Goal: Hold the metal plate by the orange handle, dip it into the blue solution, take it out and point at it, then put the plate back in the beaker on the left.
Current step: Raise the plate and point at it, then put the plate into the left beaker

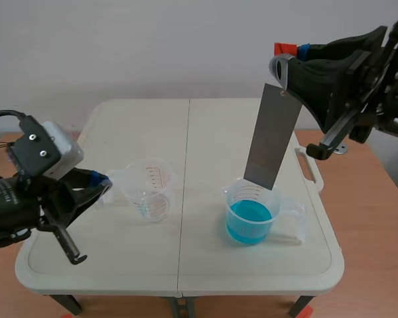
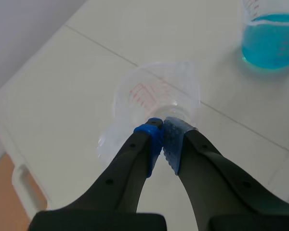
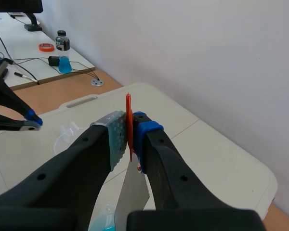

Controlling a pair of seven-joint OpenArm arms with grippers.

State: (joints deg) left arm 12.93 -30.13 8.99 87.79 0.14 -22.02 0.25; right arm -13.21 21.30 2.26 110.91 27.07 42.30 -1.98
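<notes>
Metal plate (image 1: 273,136), flat grey rectangle, hangs over blue solution (image 1: 249,220); right jaws clamp orange handle (image 3: 128,118); left jaws closed.

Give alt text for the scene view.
The right fingers hold a metal plate by its orange handle, its lower end at the mouth of a beaker of blue solution. Closed left fingers sit by an empty beaker.

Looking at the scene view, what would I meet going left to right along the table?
Left gripper → empty clear beaker → beaker of blue solution. The metal plate, held by the right gripper, hangs over that last beaker, so it is left out.
</notes>
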